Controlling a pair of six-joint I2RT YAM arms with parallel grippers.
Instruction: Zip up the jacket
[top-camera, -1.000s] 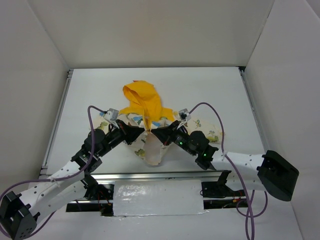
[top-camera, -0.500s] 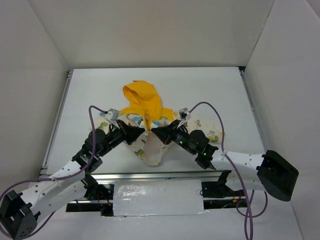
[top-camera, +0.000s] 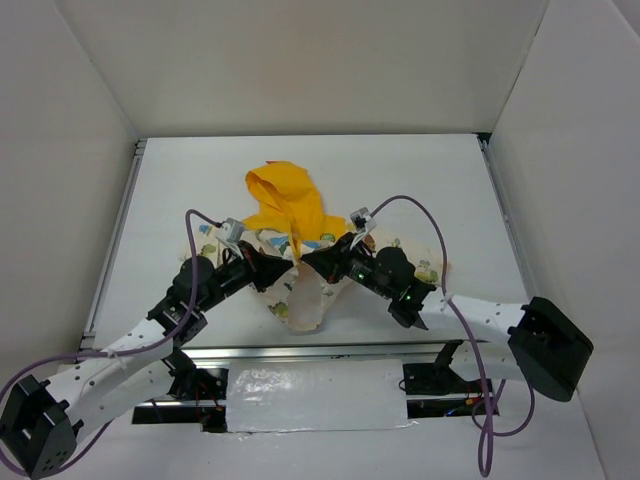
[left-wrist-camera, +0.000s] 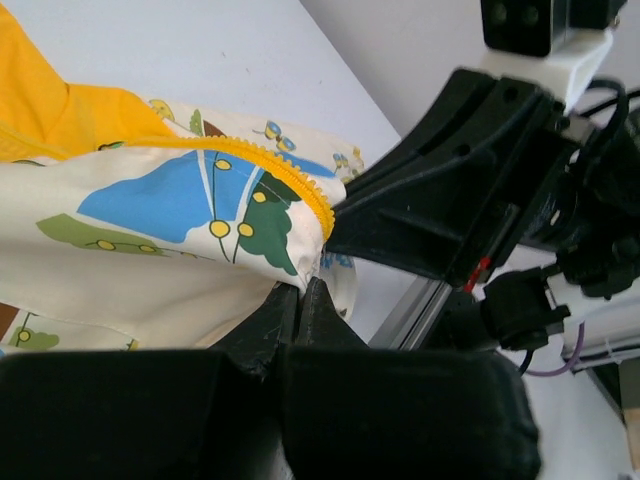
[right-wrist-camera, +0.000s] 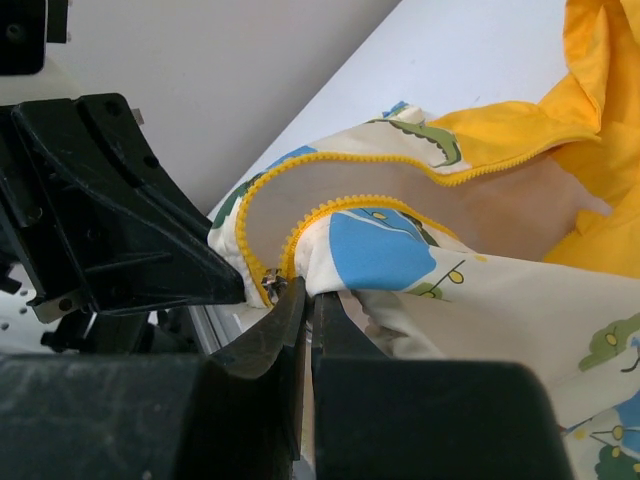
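Your left gripper has its jaws pressed together on the lower front edge of the jacket, with the cream printed cloth pinched right at the tips. Just above those jaws, the yellow zip teeth curve along the edge. Your right gripper has its jaws closed on the opposite front edge, and the small metal slider sits just to the left of their tips. From there the 2 rows of zip teeth part and run away from the jaws, open, showing the pale lining between them.

In the top view the 2 grippers meet tip to tip over the jacket's front, left gripper and right gripper nearly touching. Beyond the jaws lies the yellow hood, crumpled on the white surface. The cream hem hangs on the near side of them.
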